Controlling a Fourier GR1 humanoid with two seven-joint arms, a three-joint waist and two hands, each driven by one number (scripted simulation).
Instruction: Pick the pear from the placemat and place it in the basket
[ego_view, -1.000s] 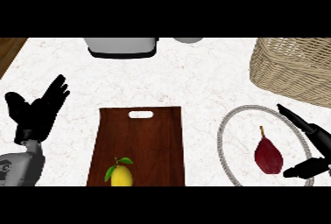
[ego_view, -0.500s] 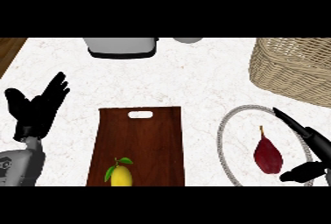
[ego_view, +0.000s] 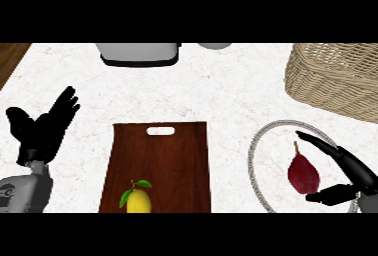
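Your right robot hand (ego_view: 347, 162) is spread wide beside the red pear (ego_view: 303, 173), fingers uncurled. The pear lies on the placemat (ego_view: 252, 155), well apart from the basket (ego_view: 336, 75). Your left robot hand (ego_view: 40, 131) rests open.

Left hand (ego_view: 43, 131) resting, fingers straight up, right hand (ego_view: 351, 166) spread, fingers extended

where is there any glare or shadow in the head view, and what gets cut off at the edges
Head view: the light is flat and even, with no glare on the counter and no clear cast shadow under the pear. Same view, at the edges: the basket runs off the right side, the lemon off the bottom, and the right hand is cut at the lower right corner.
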